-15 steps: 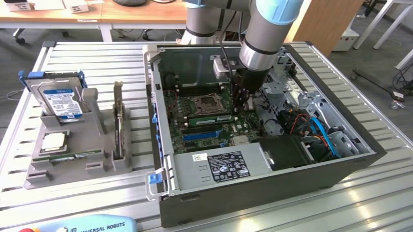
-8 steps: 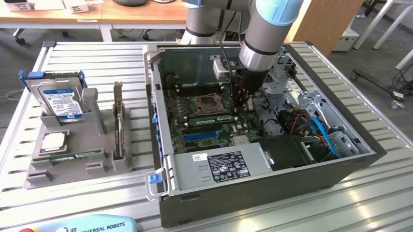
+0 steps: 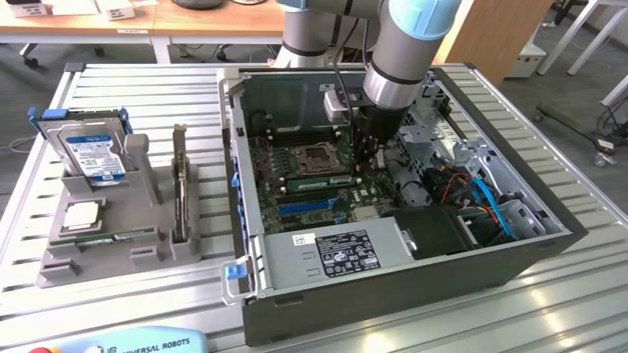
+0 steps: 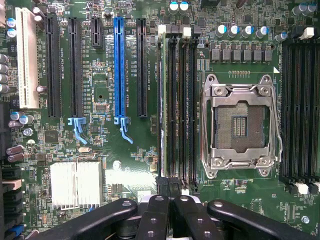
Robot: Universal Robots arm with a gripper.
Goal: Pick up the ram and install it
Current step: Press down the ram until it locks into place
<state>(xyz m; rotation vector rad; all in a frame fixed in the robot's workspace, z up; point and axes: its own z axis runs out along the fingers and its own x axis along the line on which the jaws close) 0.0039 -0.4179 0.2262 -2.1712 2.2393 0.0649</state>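
Now we see the pincer (image 4: pixel 168 189) pressed together over one end of the ram (image 4: pixel 161 105), pinching nothing we can make out; the ram stands on edge in the bank beside the CPU socket (image 4: pixel 240 125), in the memory slot nearest the blue expansion slot (image 4: pixel 119 70); whether the fingertips touch it we cannot tell; the open computer case (image 3: pixel 393 301) sits on the slatted worktop (image 3: pixel 147 95).
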